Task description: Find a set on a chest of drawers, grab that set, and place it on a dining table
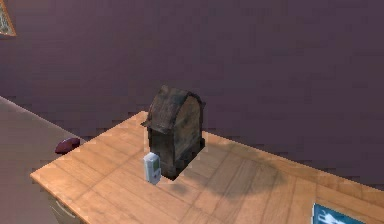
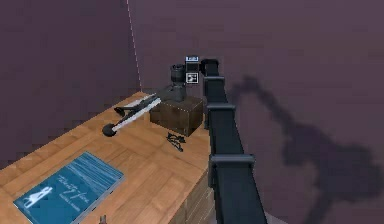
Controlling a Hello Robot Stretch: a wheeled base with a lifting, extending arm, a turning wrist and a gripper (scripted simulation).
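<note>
The gripper (image 2: 181, 76) sits at a dark box (image 2: 178, 113) on the wooden worktop (image 2: 60, 150). Whether the fingers grasp anything cannot be told.

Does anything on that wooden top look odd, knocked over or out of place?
Nothing looks spilled or broken. A grey bat-like stick lies slantwise across the wooden top, one end near the dark box; whether it leans on the box I cannot tell.
</note>
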